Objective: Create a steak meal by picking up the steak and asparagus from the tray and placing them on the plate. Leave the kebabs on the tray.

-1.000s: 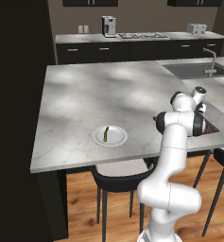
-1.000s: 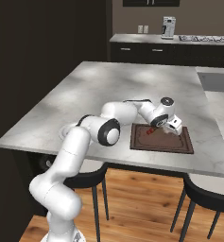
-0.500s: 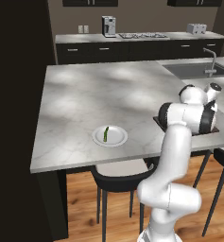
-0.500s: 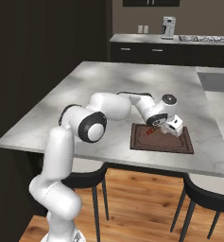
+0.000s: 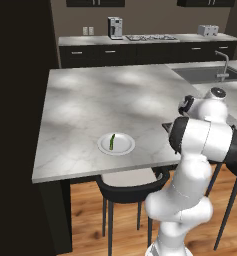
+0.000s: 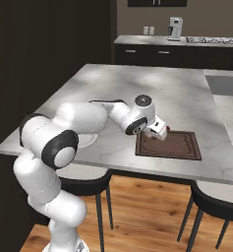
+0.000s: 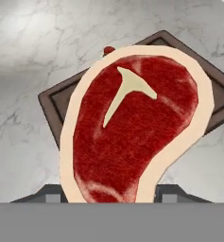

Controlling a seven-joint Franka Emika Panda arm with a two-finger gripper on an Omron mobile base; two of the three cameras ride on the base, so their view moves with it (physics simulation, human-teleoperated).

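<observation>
Red meat with a pale cream fat rim and a whitish T-shaped streak, the steak point(image 7: 134, 127) looms close in the hand view, its lower end sunk between the two dark finger tips, so the gripper point(image 7: 111, 194) is clenched on it; the flat dark brown rectangular tray point(image 7: 54, 101) lies below and behind it on the grey marbled stone counter point(image 7: 33, 42); a small red bit point(image 7: 109, 49) peeks over the steak's top edge, too hidden to identify. In the right base view the hand hangs over the tray's point(image 6: 179, 146) left end. In the left base view the thin green asparagus point(image 5: 111, 141) lies on the round pale plate point(image 5: 125, 148), well apart from the tray.
</observation>
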